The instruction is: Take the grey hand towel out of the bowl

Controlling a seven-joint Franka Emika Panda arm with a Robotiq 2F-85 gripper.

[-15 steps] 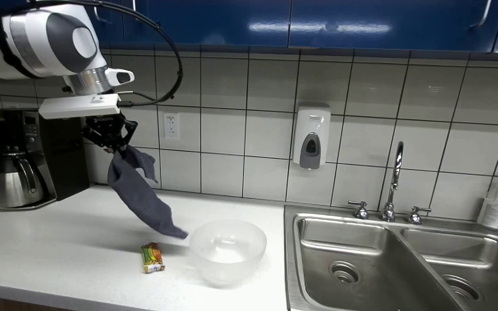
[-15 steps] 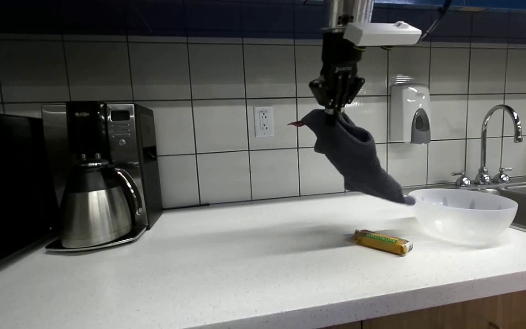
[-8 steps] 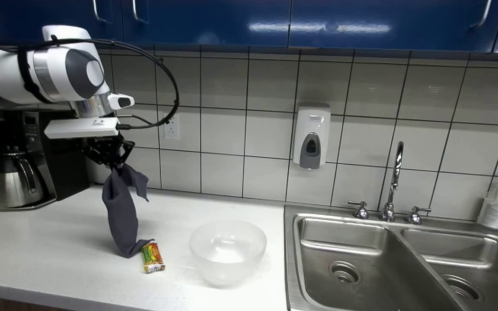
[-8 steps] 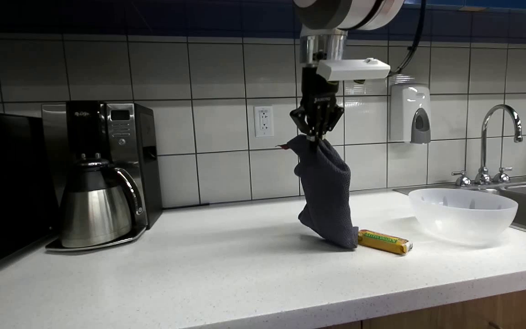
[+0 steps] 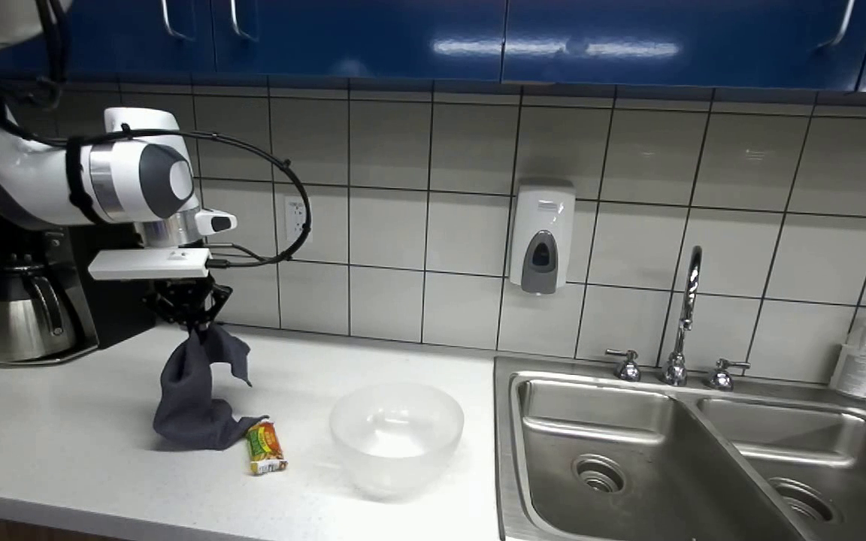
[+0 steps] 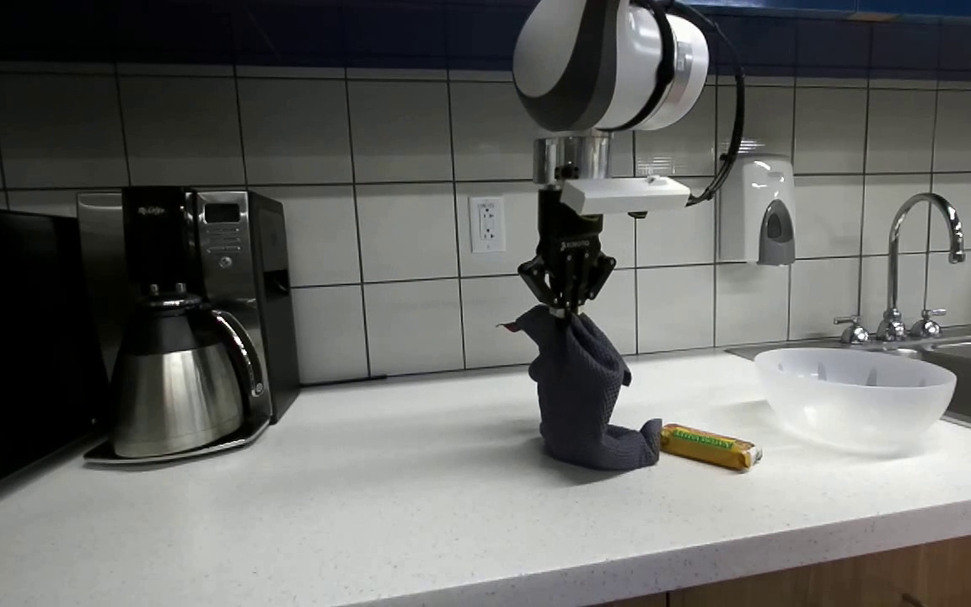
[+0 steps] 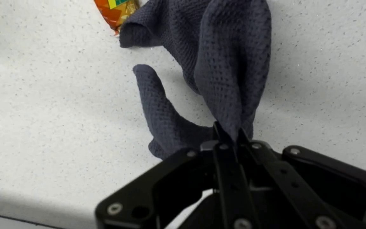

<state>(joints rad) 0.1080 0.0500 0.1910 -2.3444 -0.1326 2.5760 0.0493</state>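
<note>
The grey hand towel (image 5: 189, 398) hangs from my gripper (image 5: 196, 330) with its lower part folded on the counter. It shows also in an exterior view (image 6: 582, 396) and in the wrist view (image 7: 233, 63). My gripper (image 6: 565, 314) is shut on the top of the towel; in the wrist view the fingertips (image 7: 232, 135) pinch a gathered fold. The frosted bowl (image 5: 395, 443) stands apart from the towel, on its sink side, with nothing seen inside; it shows also in an exterior view (image 6: 856, 405).
A snack bar (image 5: 264, 447) lies between towel and bowl, at the towel's lower end; it also shows in an exterior view (image 6: 709, 447). A coffee maker (image 6: 199, 337) stands near the wall. The sink (image 5: 504, 451) is beyond the bowl. The tiled wall (image 6: 410, 320) is behind.
My gripper has moved down, with the towel still held. The towel swung away from the bowl, hung down, and its lower end now rests and folds on the counter beside the snack bar.
</note>
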